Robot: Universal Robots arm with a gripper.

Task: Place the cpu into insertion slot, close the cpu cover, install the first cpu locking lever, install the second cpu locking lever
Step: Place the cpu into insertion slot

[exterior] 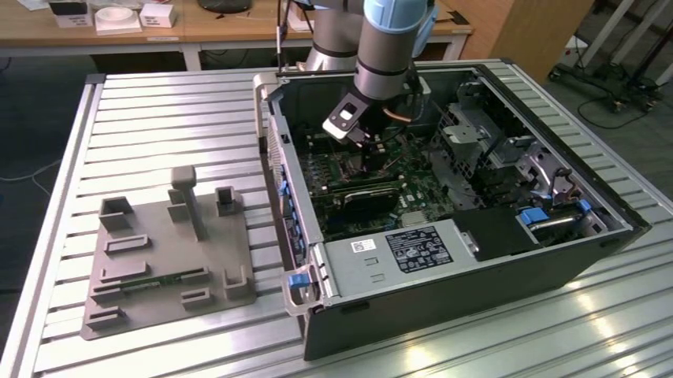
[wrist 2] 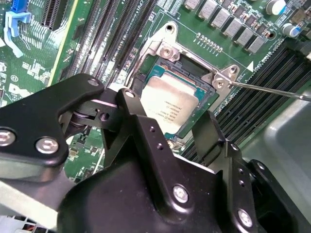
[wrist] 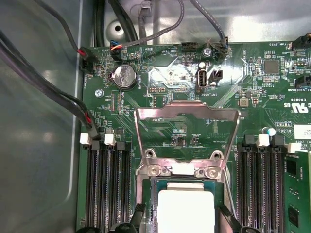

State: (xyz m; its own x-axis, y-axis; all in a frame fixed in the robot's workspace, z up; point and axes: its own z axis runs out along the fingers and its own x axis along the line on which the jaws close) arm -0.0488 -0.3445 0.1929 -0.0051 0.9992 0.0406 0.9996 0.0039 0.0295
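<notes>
The cpu [wrist 2: 167, 109] [wrist: 186, 209], a flat silvery square, lies level in the insertion slot [wrist 2: 146, 77] [wrist: 154, 194] on the green board. My gripper [wrist 2: 169, 110] [wrist: 182, 212] hangs just above it and is open. One black finger [wrist 2: 129, 97] and the other finger [wrist 2: 209, 127] straddle the chip with small gaps to its edges. The cpu cover [wrist: 187, 115] stands raised on its hinge [wrist: 184, 169], and the board shows through its window. A thin locking lever [wrist 2: 272, 90] sticks out beside the socket. In the exterior view the gripper [exterior: 361, 140] reaches down into the open computer case [exterior: 315, 307].
Long black memory slots [wrist: 107, 189] [wrist: 262, 184] flank the socket on both sides. A coin battery [wrist: 125, 76] and bundled cables [wrist: 73, 99] lie beyond the cover. A grey power supply box [exterior: 405, 250] fills the case's near end. A grey fixture plate [exterior: 169, 252] sits at the exterior view's left.
</notes>
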